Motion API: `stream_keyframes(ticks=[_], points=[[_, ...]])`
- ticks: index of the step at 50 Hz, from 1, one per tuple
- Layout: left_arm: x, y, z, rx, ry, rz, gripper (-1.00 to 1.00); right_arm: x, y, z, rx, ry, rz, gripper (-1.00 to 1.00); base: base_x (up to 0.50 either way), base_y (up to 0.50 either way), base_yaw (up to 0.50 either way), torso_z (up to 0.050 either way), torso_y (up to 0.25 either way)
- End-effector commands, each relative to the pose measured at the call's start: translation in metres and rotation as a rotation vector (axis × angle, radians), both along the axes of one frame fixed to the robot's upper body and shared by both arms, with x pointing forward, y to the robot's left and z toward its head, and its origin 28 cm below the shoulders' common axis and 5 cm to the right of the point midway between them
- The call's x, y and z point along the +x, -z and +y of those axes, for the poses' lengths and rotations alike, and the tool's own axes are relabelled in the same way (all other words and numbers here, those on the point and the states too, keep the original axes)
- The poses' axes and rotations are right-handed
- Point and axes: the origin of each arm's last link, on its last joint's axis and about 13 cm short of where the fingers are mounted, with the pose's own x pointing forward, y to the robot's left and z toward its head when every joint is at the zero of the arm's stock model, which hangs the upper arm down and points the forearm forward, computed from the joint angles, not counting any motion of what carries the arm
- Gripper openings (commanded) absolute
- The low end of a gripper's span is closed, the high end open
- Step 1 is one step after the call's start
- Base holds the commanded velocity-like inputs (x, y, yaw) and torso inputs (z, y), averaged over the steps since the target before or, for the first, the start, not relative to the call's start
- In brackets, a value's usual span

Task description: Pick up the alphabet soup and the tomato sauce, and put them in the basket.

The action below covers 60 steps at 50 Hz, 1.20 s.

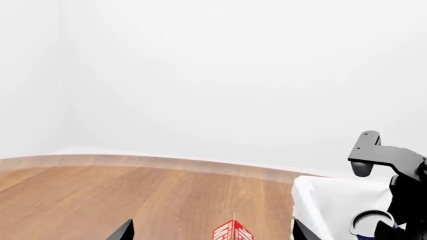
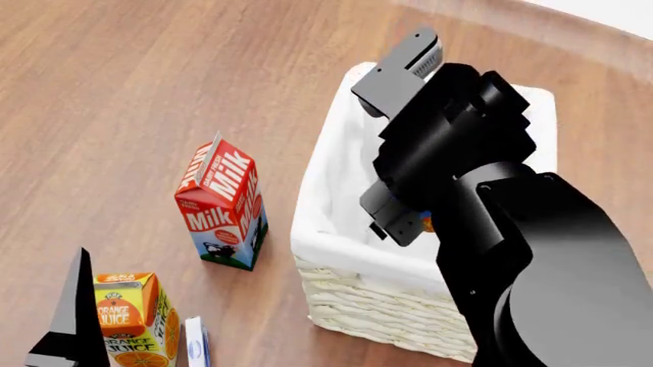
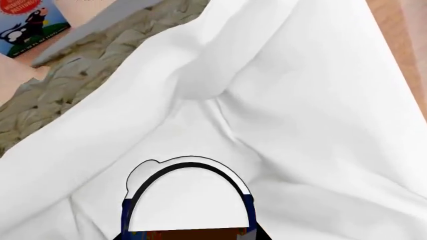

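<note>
The cream wicker basket (image 2: 368,306) stands upright on the wood, its white cloth lining folded over the rim. The alphabet soup (image 3: 190,200), pale lid and blue label, sits low within the lining.

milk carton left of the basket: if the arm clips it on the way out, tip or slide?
Probably tips. The milk carton stands tall on a narrow base with a gabled top, so a high knock likely topples it. A low nudge might slide it instead, since the wooden table looks smooth. Its flat sides suggest it will not roll. Fill level, hence weight, cannot be judged.
</note>
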Motion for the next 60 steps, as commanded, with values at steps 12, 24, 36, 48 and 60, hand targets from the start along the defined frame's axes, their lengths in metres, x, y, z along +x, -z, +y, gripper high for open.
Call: stream_keyframes(ticks=[12,24,36,48,60], points=[[0.001,0.002,-0.001,0.005,0.001,0.008,1.00,0.002,0.000,0.000,-0.019,-0.001,-0.021,-1.00,0.00,0.00,0.00,0.001,0.001],[0.001,0.002,-0.001,0.005,0.004,0.007,1.00,0.001,0.000,-0.001,-0.028,0.008,-0.026,1.00,0.00,0.00,0.00,0.000,0.000],[0.000,0.002,-0.001,0.003,0.004,0.005,1.00,0.001,0.002,-0.003,-0.029,0.014,-0.028,1.00,0.00,0.00,0.00,0.000,0.000],[-0.001,0.000,-0.001,0.002,0.004,0.002,1.00,-0.004,-0.013,-0.008,-0.049,0.016,-0.046,1.00,0.00,0.00,0.00,0.000,0.000],[-0.004,-0.003,-0.004,0.003,0.015,-0.008,1.00,-0.026,-0.031,-0.014,-0.078,-0.012,-0.065,1.00,0.00,0.00,0.00,0.000,0.000]])
